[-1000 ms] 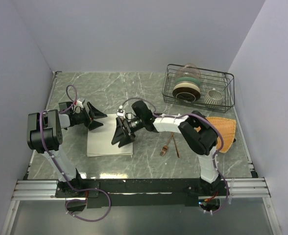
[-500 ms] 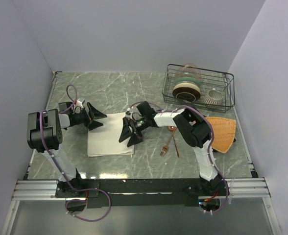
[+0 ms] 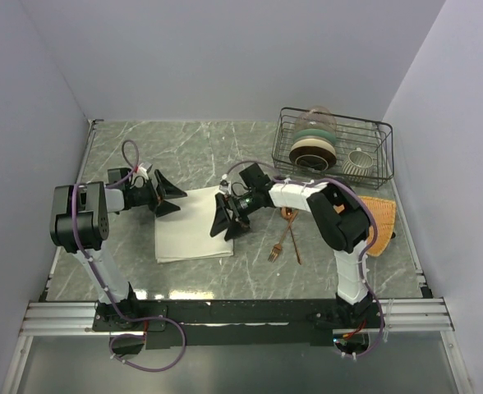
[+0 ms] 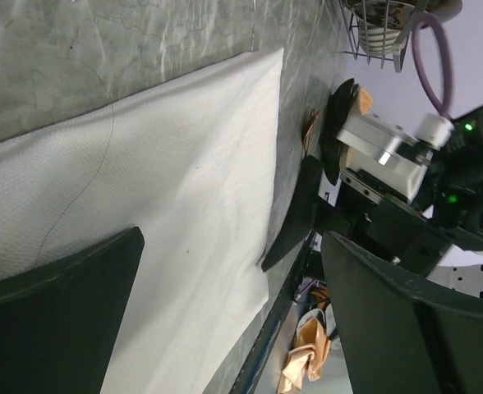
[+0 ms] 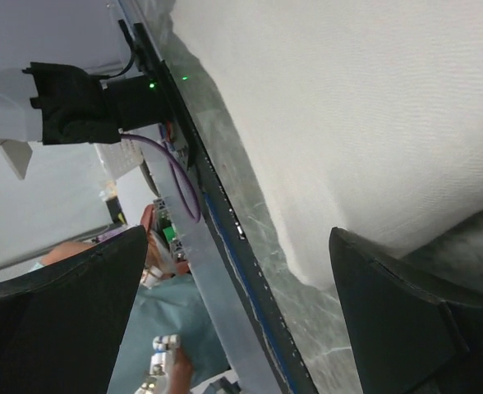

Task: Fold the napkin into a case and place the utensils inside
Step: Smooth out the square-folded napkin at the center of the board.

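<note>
The napkin (image 3: pixel 194 234) had slid slightly right. The left gripper (image 3: pixel 174 197), spread, sat at its far-left corner. The right gripper (image 3: pixel 222 226), also spread, had moved to its right edge. The utensils (image 3: pixel 280 245) lay beyond that edge.

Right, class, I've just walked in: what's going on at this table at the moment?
Two robot arms are working on a cream-white napkin that lies flat on the table. The left gripper is open at the napkin's far left corner, and the right gripper is open at its right edge. Neither is holding anything. The copper utensils, a fork and a spoon, lie crossed on the table to the right of the napkin, untouched.
</note>
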Controlling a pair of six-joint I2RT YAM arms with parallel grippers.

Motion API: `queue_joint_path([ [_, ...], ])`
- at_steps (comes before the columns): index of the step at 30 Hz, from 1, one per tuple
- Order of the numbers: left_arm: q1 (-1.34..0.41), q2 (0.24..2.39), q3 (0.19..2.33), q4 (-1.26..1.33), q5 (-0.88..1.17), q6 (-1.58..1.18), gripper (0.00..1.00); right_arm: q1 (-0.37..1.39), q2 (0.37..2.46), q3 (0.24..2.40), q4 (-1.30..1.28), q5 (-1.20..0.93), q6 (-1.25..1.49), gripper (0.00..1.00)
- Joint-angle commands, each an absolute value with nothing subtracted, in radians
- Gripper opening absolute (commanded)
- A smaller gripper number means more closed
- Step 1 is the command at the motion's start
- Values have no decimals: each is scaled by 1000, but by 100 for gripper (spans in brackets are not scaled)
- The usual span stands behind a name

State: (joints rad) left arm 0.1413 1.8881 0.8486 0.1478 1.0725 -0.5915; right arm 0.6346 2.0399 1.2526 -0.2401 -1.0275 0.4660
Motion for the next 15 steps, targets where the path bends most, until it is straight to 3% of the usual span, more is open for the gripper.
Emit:
queue_joint_path([
  [1, 136, 1862, 861, 83, 983, -532, 99, 689, 1963, 1284, -175, -1061, 481, 100],
  [7, 150, 1711, 871, -64, 1040, -450, 99, 741, 2065, 1316, -88, -1150, 577, 100],
  [15, 149, 1701, 762, -14, 1052, -508, 99, 733, 2187, 1252, -81, -1149, 598, 100],
])
